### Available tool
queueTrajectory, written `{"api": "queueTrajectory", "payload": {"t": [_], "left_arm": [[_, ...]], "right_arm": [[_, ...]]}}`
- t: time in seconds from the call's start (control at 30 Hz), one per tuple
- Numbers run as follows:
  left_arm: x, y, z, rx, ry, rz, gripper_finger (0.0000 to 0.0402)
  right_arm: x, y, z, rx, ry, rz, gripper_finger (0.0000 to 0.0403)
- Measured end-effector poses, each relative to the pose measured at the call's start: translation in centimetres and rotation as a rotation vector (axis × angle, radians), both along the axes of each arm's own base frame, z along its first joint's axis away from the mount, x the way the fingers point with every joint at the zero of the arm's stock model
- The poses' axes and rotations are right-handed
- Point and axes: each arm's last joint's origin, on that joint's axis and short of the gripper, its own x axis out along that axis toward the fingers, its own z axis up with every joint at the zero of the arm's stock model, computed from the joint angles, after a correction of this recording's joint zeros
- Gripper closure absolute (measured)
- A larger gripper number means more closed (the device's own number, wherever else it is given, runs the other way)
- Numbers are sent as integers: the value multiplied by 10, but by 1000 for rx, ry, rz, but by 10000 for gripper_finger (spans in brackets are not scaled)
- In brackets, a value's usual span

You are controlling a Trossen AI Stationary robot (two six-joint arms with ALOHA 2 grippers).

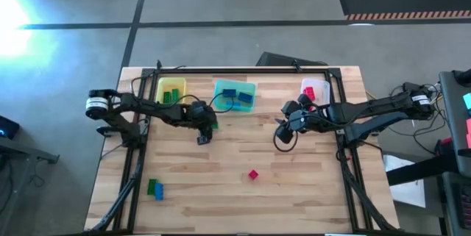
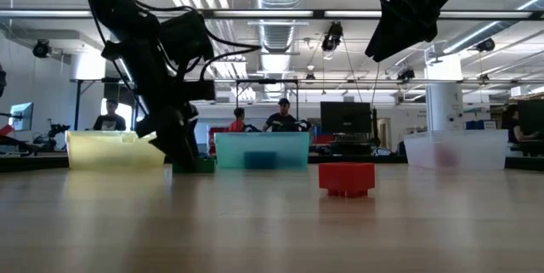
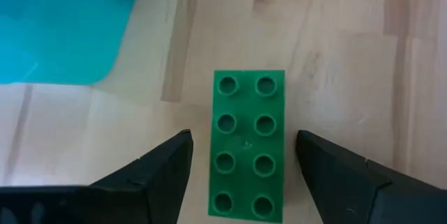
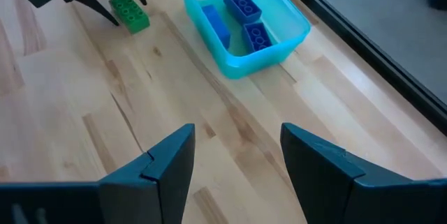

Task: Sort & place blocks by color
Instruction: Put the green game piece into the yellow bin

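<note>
A green eight-stud block [image 3: 248, 147] lies flat on the wooden table just in front of the teal bin [image 1: 234, 95]. My left gripper [image 3: 244, 140] is open and low over it, one finger on each long side with a gap to both; it also shows in the high view [image 1: 205, 130]. My right gripper [image 4: 237, 137] is open and hangs above bare table near the clear bin [image 1: 315, 89]. A red block [image 1: 253, 174] sits alone at mid-table. A green block and a blue block [image 1: 154, 189] lie together near the table's near left corner.
The yellow bin [image 1: 171, 90] holds green blocks, the teal bin [image 4: 244, 21] holds blue blocks, and the clear bin holds red ones; all three stand along the far edge. A black frame [image 1: 243, 70] borders the table. People stand in the room behind [image 2: 280, 116].
</note>
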Motion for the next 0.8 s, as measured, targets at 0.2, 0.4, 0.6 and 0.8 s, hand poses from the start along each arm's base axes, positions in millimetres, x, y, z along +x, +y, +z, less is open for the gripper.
{"api": "queueTrajectory", "payload": {"t": [0.2,0.4,0.6,0.8], "left_arm": [[1,0,-3,-4,9,-2,170],[2,-1,-2,-14,-3,-1,265],[3,-7,4,-36,-35,26,280],[0,-14,30,-61,-129,59,280]], "right_arm": [[0,0,-1,0,2,0,200],[-1,0,-8,0,6,0,200],[-3,0,-16,-2,26,0,200],[-3,0,-16,-2,24,0,200]]}}
